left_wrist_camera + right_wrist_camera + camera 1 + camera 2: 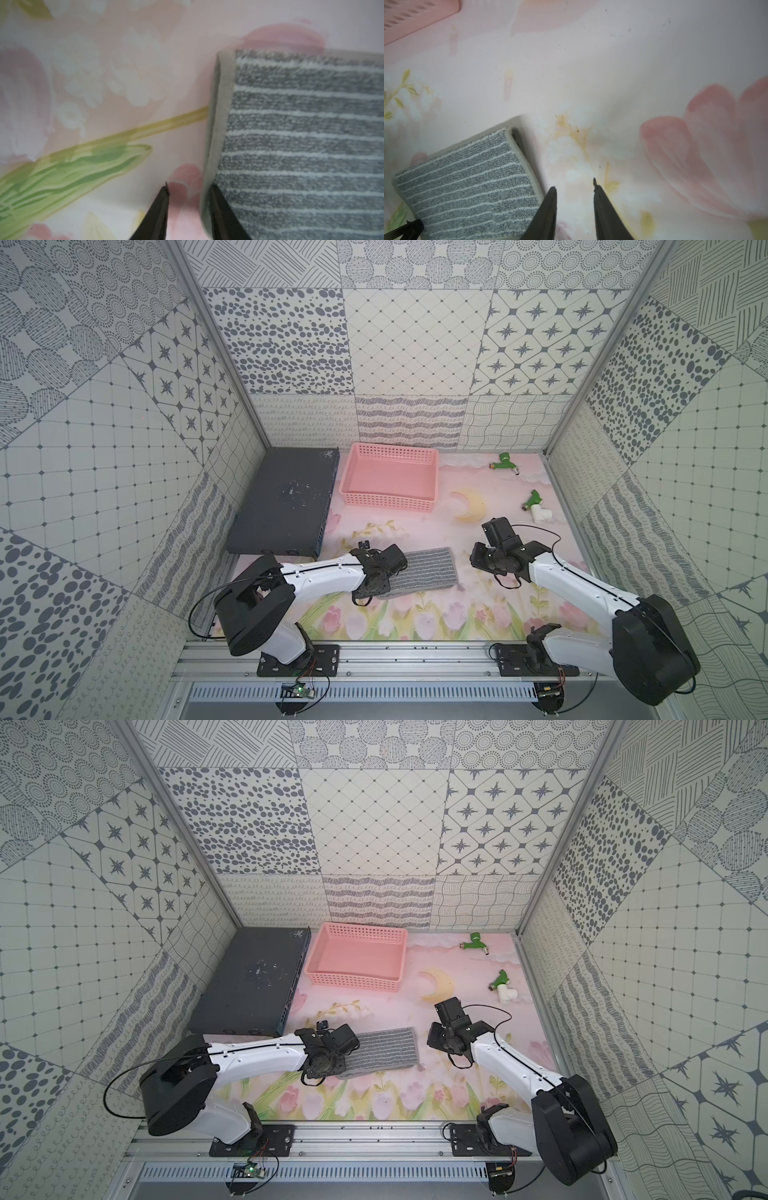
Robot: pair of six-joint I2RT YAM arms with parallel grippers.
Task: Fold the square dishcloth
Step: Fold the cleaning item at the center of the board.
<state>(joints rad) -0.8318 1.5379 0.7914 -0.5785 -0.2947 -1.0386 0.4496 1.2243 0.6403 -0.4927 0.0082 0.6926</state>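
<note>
Left wrist view shows the left gripper part open and empty, straddling the hem of the folded cloth, which lies midway along the worktop near its front edge. The right gripper is part open and empty, just beside it. The cloth looks soft, light and limp, so pinch the hemmed corners.

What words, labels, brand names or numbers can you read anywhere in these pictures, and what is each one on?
No readable text anywhere.
The dark grey flat box: only whitish scuffs on top; its front edge is too small to read.
The pink basket, the square dishcloth and the flowered table mat: patterns only, no lettering.
The small circuit board by the front rail: too small to read.
</note>
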